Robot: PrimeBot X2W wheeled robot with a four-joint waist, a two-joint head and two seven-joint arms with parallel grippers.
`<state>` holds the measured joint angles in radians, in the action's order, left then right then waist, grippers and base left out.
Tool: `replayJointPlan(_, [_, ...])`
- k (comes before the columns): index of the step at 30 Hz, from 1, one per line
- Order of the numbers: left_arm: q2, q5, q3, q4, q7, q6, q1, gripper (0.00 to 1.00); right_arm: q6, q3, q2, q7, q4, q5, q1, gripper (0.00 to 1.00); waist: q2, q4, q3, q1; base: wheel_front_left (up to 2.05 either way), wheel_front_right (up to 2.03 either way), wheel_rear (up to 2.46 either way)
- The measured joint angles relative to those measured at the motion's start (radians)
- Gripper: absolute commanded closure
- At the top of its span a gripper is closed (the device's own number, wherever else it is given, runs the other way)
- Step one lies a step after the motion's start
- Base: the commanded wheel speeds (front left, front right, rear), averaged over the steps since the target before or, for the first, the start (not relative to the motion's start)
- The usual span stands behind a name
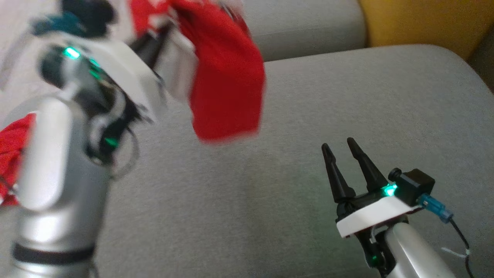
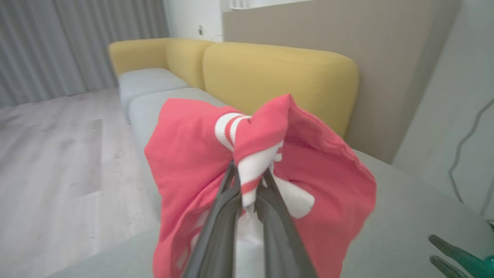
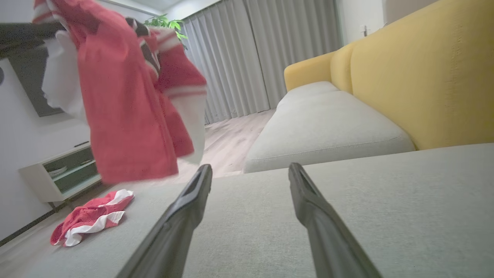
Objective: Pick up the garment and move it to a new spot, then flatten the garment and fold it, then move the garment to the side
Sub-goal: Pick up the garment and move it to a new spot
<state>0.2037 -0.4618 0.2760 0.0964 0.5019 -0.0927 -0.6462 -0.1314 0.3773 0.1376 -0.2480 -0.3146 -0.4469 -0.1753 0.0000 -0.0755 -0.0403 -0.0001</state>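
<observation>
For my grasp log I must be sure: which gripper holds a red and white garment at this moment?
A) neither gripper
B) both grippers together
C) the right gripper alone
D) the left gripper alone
D: the left gripper is shut on the red and white garment, which hangs above the grey sofa cushion, and the right gripper is open and empty.

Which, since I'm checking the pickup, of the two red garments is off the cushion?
The held garment, pinched between the fingers of the left gripper, hangs in the air; the other garment lies crumpled on the grey cushion.
</observation>
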Motion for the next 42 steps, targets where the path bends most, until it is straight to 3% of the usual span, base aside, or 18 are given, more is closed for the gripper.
replayJointPlan(6, [-0.069, 0.024, 0.069, 0.053, -0.116, 0.026, 0.144, 1.00, 0.000, 0.002, 0.003, 0.000, 0.031, 0.000, -0.022, 0.00, 0.0000, -0.089, 0.022, 0.0000, 0.00, 0.00, 0.00])
replayJointPlan(11, [-0.099, 0.054, 0.085, 0.211, -0.261, 0.037, 0.197, 1.00, 0.000, 0.001, 0.007, 0.000, 0.050, 0.000, -0.041, 0.00, 0.0000, -0.142, 0.040, 0.0000, 0.00, 0.00, 0.00])
replayJointPlan(18, [-0.147, 0.097, 0.141, 0.553, -0.483, 0.040, 0.202, 1.00, 0.000, -0.003, 0.030, 0.000, 0.075, -0.001, -0.063, 0.00, 0.0000, -0.203, 0.075, 0.0000, 0.00, 0.00, 0.00])
replayJointPlan(19, [-0.151, 0.097, 0.150, 0.596, -0.504, 0.040, 0.200, 0.87, 0.000, -0.004, 0.032, 0.000, 0.077, -0.001, -0.068, 0.00, 0.0000, -0.207, 0.080, 0.0000, 0.00, 0.00, 0.00])
replayJointPlan(20, [-0.155, 0.096, 0.166, 0.636, -0.519, 0.035, 0.194, 0.47, 0.000, -0.005, 0.032, 0.000, 0.077, -0.001, -0.072, 0.00, 0.0000, -0.211, 0.084, 0.0000, 0.00, 0.00, 0.00])
replayJointPlan(21, [-0.158, 0.089, 0.171, 0.668, -0.532, 0.030, 0.187, 0.00, 0.000, -0.005, 0.033, 0.000, 0.077, -0.001, -0.074, 0.00, 0.0000, -0.212, 0.088, 0.0000, 0.00, 0.00, 0.00])
replayJointPlan(27, [-0.166, 0.061, 0.208, 0.757, -0.561, 0.004, 0.078, 0.00, 0.000, -0.034, 0.046, 0.000, 0.076, -0.001, -0.079, 0.00, 0.0000, -0.185, 0.082, 0.0001, 0.00, 0.00, 0.00])
replayJointPlan(33, [-0.136, 0.035, 0.192, 0.683, -0.564, 0.005, 0.043, 0.00, 0.000, -0.056, 0.050, 0.000, 0.086, 0.008, -0.077, 0.00, 0.0000, -0.139, 0.056, 0.0000, 0.00, 0.00, 0.00])
replayJointPlan(38, [-0.047, 0.025, 0.130, 0.516, -0.602, 0.059, 0.063, 0.00, 0.000, -0.073, 0.058, -0.003, 0.094, 0.018, -0.059, 0.00, 0.0000, -0.091, 0.037, 0.0001, 0.00, 0.00, 0.00])
replayJointPlan(42, [-0.008, 0.001, 0.076, 0.373, -0.647, 0.119, 0.183, 0.00, 0.000, -0.096, 0.060, -0.003, 0.097, 0.026, -0.016, 0.00, 0.0000, -0.054, 0.028, 0.0000, 0.00, 0.00, 0.00])
